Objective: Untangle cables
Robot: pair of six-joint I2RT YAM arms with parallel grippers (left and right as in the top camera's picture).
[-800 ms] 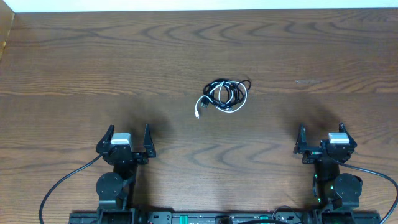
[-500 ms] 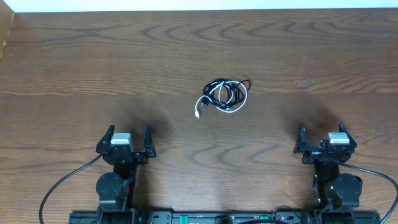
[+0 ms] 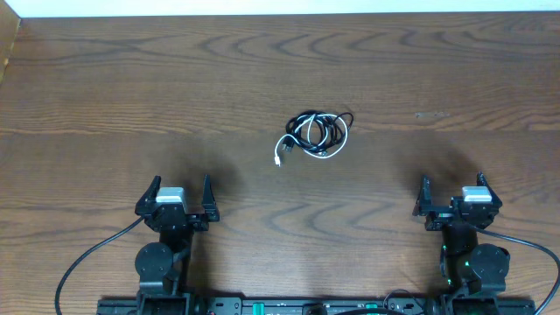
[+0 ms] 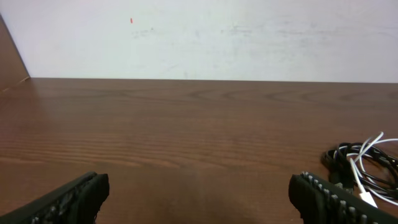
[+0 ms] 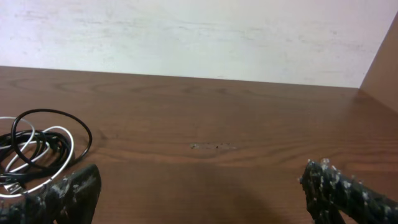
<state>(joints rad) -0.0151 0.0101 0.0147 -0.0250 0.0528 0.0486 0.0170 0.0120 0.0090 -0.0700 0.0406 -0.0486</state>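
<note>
While both arms sit back at the near edge of the counter, the cables lie in one tangled coil near its middle; the left pincer and right pincer each stand with jaws wide apart, holding nothing. The bundle lies forward and inward of each (rightward for the left arm, leftward for the right); neither is clearly nearer, though the white plug end trails out toward the left arm; that side looks the likelier first reach.

Matt dark wood-grain table, smooth rubbery cables, ridged black gripper fingers.
</note>
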